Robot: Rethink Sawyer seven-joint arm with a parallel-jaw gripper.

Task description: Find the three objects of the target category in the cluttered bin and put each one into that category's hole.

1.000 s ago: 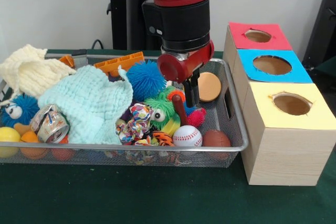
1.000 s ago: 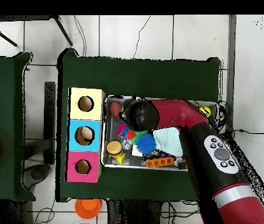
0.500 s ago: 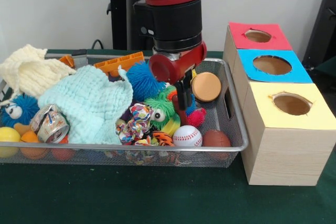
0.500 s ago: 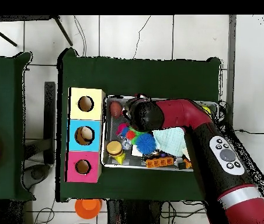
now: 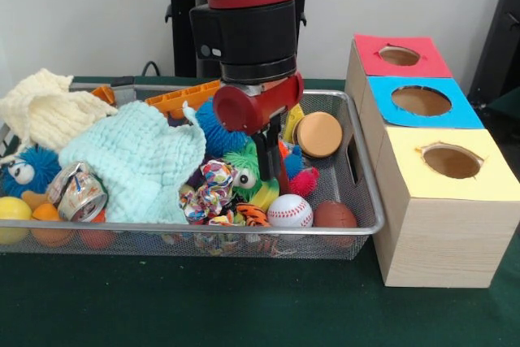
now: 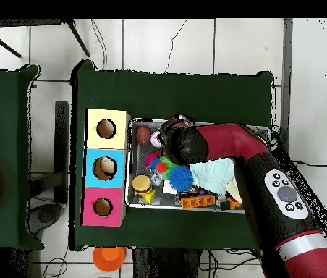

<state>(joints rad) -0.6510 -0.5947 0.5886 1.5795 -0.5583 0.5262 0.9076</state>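
My gripper (image 5: pixel 269 170) hangs low in the wire bin (image 5: pixel 366 176), right against the green fuzzy toy with eyes (image 5: pixel 246 173), and I see nothing held. Its red wrist hides part of the blue spiky ball (image 5: pixel 210 126). A baseball (image 5: pixel 289 210) and a brown ball (image 5: pixel 334 214) lie at the bin's front corner, just below the gripper. A round wooden disc (image 5: pixel 318 134) leans at the back right. The box beside the bin has a red hole (image 5: pixel 399 55), a blue hole (image 5: pixel 421 101) and a yellow hole (image 5: pixel 452 161). From overhead the arm's head (image 6: pixel 188 145) covers the bin's middle.
A mint cloth (image 5: pixel 134 160) and a cream knit cloth (image 5: pixel 45 107) fill the bin's left half. A crushed can (image 5: pixel 77 193), a lemon (image 5: pixel 12 209), a knotted rope toy (image 5: pixel 210 188) and orange bricks (image 5: pixel 183 97) also lie there. The box stands tight against the bin's right wall.
The gripper has moved left in the front view, away from the wooden disc and over to the green fuzzy toy. The objects in the bin have stayed put.
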